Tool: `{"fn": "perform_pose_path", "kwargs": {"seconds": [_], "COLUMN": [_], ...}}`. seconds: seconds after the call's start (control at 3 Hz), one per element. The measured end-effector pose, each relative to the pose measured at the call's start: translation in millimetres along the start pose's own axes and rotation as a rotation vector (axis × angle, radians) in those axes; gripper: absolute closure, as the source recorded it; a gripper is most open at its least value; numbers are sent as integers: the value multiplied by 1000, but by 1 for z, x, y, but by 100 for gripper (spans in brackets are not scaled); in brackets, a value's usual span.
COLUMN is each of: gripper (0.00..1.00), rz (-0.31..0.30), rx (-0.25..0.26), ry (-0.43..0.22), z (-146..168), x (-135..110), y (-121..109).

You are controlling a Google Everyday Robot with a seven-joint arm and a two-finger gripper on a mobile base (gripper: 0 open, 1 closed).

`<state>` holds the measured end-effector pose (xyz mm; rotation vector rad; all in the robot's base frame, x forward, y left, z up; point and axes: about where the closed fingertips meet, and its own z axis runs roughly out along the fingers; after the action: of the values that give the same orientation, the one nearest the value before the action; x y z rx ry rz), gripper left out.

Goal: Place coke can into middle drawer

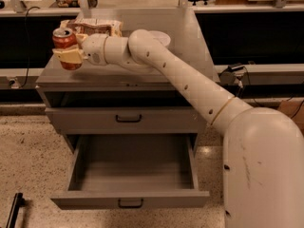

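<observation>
The coke can (64, 41), red with a silver top, is held upright a little above the left end of the grey cabinet's top (118, 77). My gripper (67, 57) is shut on the coke can, its cream fingers (70, 56) wrapped around the can's lower half. The arm reaches in from the lower right across the cabinet. The middle drawer (130, 199) is pulled fully open at the bottom of the cabinet, empty inside, with a small dark bar handle on its front.
A brown snack bag (97, 27) lies at the back of the cabinet top, and a white bowl (160, 37) shows behind the arm. A shut grey drawer front (128, 119) sits above the open one. Speckled floor surrounds the cabinet.
</observation>
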<state>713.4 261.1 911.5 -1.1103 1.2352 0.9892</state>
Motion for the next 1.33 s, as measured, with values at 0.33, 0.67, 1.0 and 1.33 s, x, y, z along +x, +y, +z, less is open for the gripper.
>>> {"fn": "perform_pose_path", "kwargs": {"seconds": [0.33,0.67,1.0,1.33], "gripper": [100,100,100,100], "rz": [-36,10,121,161], "rx": [-78,-165,-156,-151], "ry": [10,174,342,420], "z": [-29,-74,-137,-160], "x": [-31,-30,-28,-7], "y": [31,91,144,169]}}
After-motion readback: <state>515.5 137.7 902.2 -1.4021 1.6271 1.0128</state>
